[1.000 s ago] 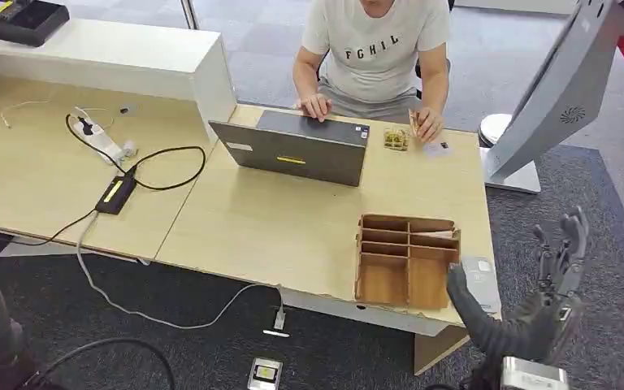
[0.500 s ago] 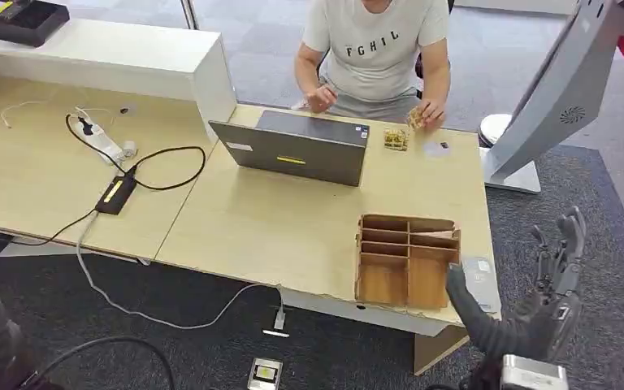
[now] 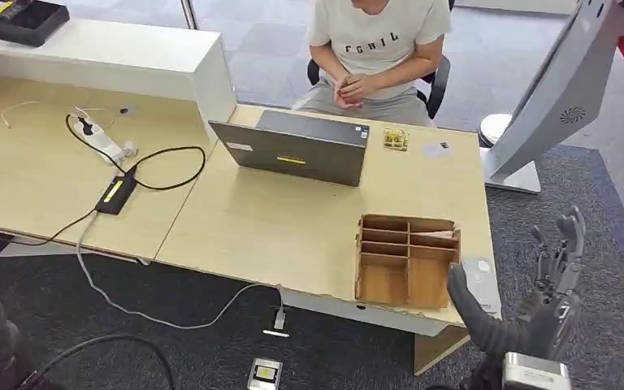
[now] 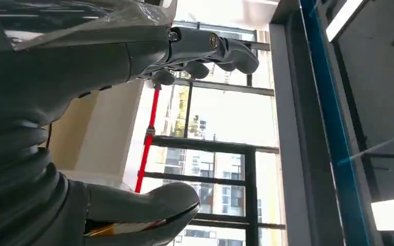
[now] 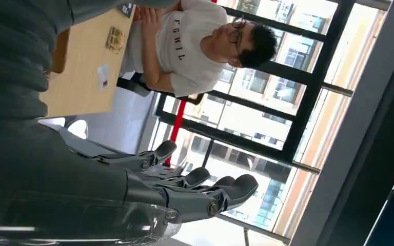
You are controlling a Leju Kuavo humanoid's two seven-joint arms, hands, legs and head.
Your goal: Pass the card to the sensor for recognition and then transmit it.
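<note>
Right hand (image 3: 546, 301) sits off the desk's near right corner, fingers spread and pointing up, thumb out toward the desk edge, holding nothing. Right wrist view agrees: fingers (image 5: 205, 187) apart, nothing between them. Left hand (image 4: 133, 128) seen in the left wrist view, fingers and thumb apart, empty, aimed at windows.

Sensor (image 3: 480, 275): pale, flat, at the desk's right edge, just beside the organizer (image 3: 407, 260) and just beyond the thumb. Not touched yet.

Risks, as a guess:
- Sensor lies flat near the edge, so a bump may slide it off onto the carpet.
- Thumb coming in could knock the organizer wall beside it.
- Small flat item (image 3: 437, 149) at the far right corner may be the card; too small to tell. Wrong target possible.

Around: laptop (image 3: 296, 147) mid-desk, back toward robot. Small box (image 3: 396, 139) just right of it. Person (image 3: 374, 49) seated behind the desk, hands clasped, clear of the desk. Grey stand (image 3: 552, 89) is on the floor right of the desk and may crowd a long reach. Power strip (image 3: 97, 138) and cable (image 3: 162, 162) well away on the left desk.
</note>
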